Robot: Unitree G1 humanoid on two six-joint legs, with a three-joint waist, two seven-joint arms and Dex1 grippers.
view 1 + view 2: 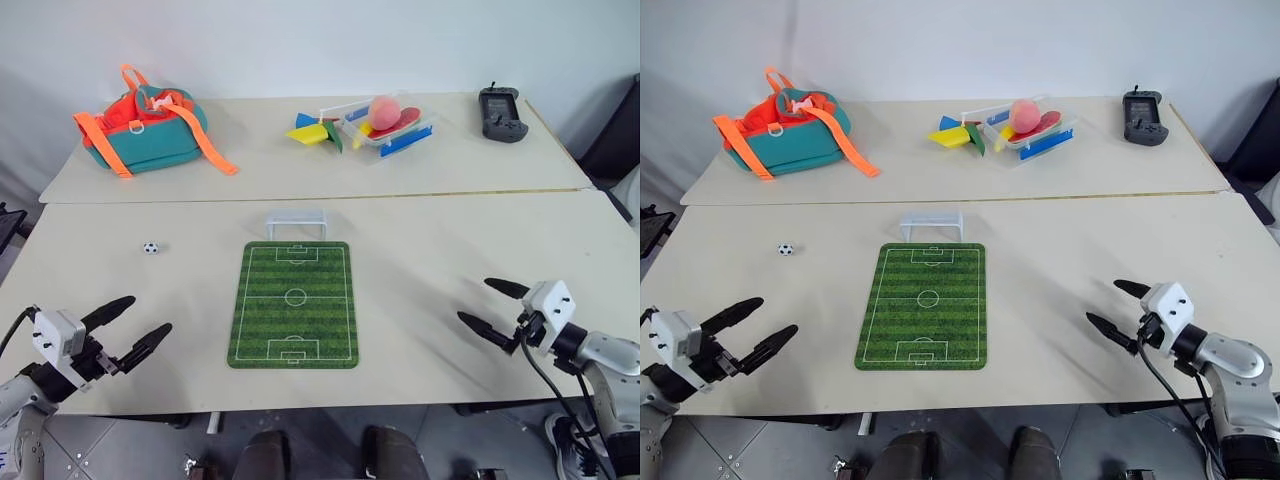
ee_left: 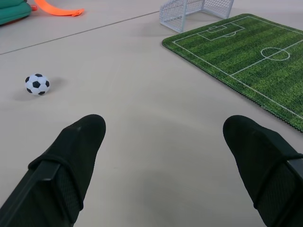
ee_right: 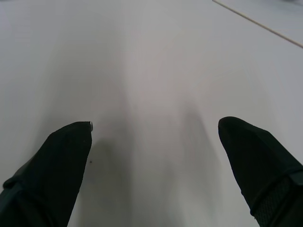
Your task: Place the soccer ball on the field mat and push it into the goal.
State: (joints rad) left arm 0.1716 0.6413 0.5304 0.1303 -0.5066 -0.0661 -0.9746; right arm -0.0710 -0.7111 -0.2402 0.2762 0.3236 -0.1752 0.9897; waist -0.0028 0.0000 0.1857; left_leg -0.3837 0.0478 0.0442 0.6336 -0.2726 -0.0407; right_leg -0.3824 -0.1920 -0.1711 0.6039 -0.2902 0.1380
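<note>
Soccer ball (image 1: pixel 150 247): tiny, white with black patches, resting on the bare worktop, off the mat to its left, level with the goal end. Field mat (image 1: pixel 294 303): flat green striped rectangle, white pitch lines, centre circle. Goal (image 1: pixel 296 222): small white frame, upright, just beyond the mat's far edge.

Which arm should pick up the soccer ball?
Left. The soccer ball lies on the table left of the field mat, ahead of the open left end effector. The right end effector, also open, would have to cross the mat.
</note>
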